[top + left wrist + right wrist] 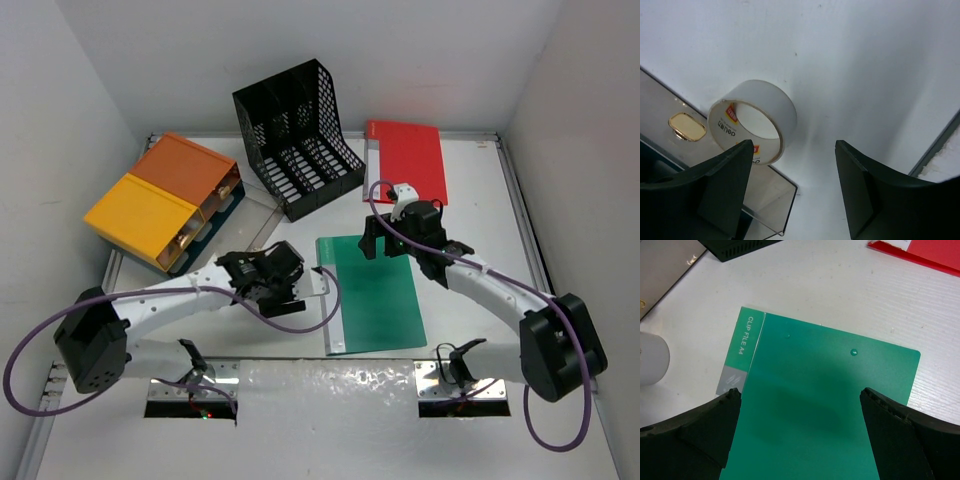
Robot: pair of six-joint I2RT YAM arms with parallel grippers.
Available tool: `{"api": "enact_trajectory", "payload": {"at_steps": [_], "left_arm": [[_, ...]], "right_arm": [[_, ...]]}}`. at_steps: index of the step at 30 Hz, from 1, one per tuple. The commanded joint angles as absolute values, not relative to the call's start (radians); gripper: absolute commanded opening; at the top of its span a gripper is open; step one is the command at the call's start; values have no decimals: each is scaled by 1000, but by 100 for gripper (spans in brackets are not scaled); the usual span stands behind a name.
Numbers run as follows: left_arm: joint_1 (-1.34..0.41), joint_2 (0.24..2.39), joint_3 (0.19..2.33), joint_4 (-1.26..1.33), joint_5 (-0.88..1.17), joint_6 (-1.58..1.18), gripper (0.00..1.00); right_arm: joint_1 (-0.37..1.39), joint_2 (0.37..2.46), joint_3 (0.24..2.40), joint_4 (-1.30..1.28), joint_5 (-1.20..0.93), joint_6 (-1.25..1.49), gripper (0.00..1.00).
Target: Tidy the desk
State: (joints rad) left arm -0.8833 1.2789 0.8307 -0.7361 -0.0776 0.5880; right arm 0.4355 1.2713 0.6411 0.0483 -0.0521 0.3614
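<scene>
The white desk [475, 215] holds a green clip file [372, 292] at its middle, a red folder [407, 157] at the back right and a white tape roll [752, 122]. My right gripper [385, 245] is open and hovers over the green clip file [815, 405], its jaws [799, 432] spread wide above the cover. My left gripper [268, 272] is open and empty; in its wrist view the jaws [792, 187] are low over the bare desk [855, 75], with the tape roll just beyond the left finger [722, 192]. The roll also shows in the right wrist view [651, 360].
A black mesh file rack [298, 135] stands at the back centre. An orange-yellow drawer box [160, 200] sits at the back left. A clear plastic drawer [757, 197] lies beside the tape roll. The red folder's corner [935, 252] and the rack's base [735, 247] edge the right wrist view.
</scene>
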Motion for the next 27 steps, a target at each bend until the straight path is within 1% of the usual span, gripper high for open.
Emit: {"api": "enact_trajectory", "payload": {"at_steps": [1, 4, 8, 10, 12, 13, 14, 15, 17, 18, 19, 24, 27], "left_arm": [[-891, 1261, 784, -666, -132, 630, 64], [-890, 1302, 753, -617, -150, 643, 62], [-879, 1331, 700, -528, -248, 670, 60], [-859, 1341, 696, -500, -249, 670, 59], [-847, 1347, 692, -482, -244, 675, 55], [-838, 1350, 690, -477, -232, 683, 47], [-838, 1359, 686, -468, -223, 684, 41], [-838, 1364, 686, -466, -192, 689, 27], [-838, 1374, 687, -469, -157, 692, 15], [-839, 1381, 687, -471, -143, 693, 4], [-838, 1387, 693, -477, -121, 692, 0], [-839, 1347, 777, -564, -19, 670, 0], [-836, 1209, 856, -580, -43, 644, 0]], "right_arm": [[436, 1284, 652, 66, -49, 351, 99], [437, 1290, 650, 63, -43, 350, 99], [436, 1290, 644, 64, -48, 351, 99], [436, 1292, 644, 66, -52, 351, 99], [437, 1293, 644, 69, -52, 351, 99], [436, 1295, 644, 72, -52, 353, 99], [437, 1298, 644, 72, -52, 351, 99], [436, 1299, 644, 72, -52, 353, 99], [436, 1301, 644, 72, -52, 353, 99], [436, 1301, 644, 71, -52, 353, 99], [436, 1298, 644, 66, -51, 351, 99], [437, 1284, 643, 60, -43, 344, 99], [436, 1284, 644, 60, -41, 344, 99]]}}
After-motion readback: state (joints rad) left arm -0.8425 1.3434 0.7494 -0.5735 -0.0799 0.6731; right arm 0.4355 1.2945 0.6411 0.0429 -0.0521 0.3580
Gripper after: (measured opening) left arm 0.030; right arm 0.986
